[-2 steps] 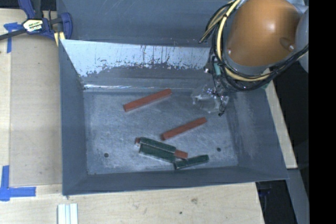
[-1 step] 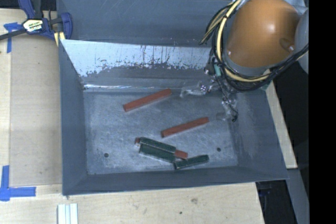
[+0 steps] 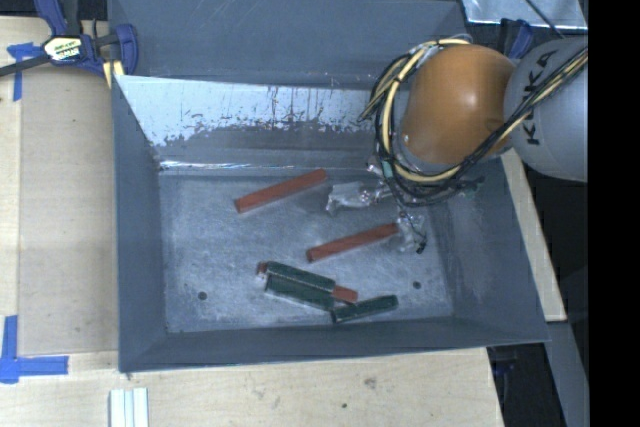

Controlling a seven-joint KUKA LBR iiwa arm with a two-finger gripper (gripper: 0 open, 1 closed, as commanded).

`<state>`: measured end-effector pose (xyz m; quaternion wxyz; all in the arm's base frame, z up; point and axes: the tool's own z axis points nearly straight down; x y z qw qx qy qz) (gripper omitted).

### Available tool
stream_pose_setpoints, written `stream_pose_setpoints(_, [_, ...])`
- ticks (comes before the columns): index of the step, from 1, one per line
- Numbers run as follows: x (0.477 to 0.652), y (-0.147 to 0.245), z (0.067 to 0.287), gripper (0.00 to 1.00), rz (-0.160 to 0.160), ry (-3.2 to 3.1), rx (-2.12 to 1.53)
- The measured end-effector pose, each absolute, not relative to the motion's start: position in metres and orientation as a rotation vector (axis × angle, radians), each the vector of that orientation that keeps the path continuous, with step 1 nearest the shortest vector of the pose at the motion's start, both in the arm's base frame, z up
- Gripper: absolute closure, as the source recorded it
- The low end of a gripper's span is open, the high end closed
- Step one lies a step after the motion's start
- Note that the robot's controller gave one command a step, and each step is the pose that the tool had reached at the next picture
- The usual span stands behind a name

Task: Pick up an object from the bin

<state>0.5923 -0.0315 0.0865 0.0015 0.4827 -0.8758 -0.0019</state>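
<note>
In the right half of the grey metal bin (image 3: pixel 135 245), the KUKA arm (image 3: pixel 560 115) reaches in from the right. Its orange wrist cover (image 3: pixel 455 105) and looped cables hang over the floor close to the right wall. Beneath the cover the jaws seem to stand wide apart, one metal tip out to the left and the other nearer and lower, with nothing held between them.

The closest thing is a reddish-brown bar (image 3: pixel 350 242) lying flat just left of the jaws. Its long axis runs from near-left up to far-right, and its right end sits just beside the nearer tip, perhaps touching it. By my reading, the pick turns on this: the bar's length points almost straight at the jaws, so they would need to shift left along it and close across its narrow width.

A second reddish-brown bar (image 3: pixel 280 191) lies farther off to the left on much the same slant. Three dark green bars (image 3: pixel 298 283) (image 3: pixel 365 308) lie together near the front wall, well apart from the jaws, with a small red piece (image 3: pixel 345 294) between them.
</note>
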Motion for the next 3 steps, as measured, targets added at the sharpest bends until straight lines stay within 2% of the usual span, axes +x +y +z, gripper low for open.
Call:
stream_pose_setpoints(1, [0.585,-0.052,0.069,0.0,-0.001,-2.736,1.545])
stream_pose_setpoints(2, [0.586,-0.051,0.071,1.0,0.0,-2.74,1.545])
stream_pose_setpoints(3, [0.531,-0.038,0.215,1.0,0.008,-2.645,1.709])
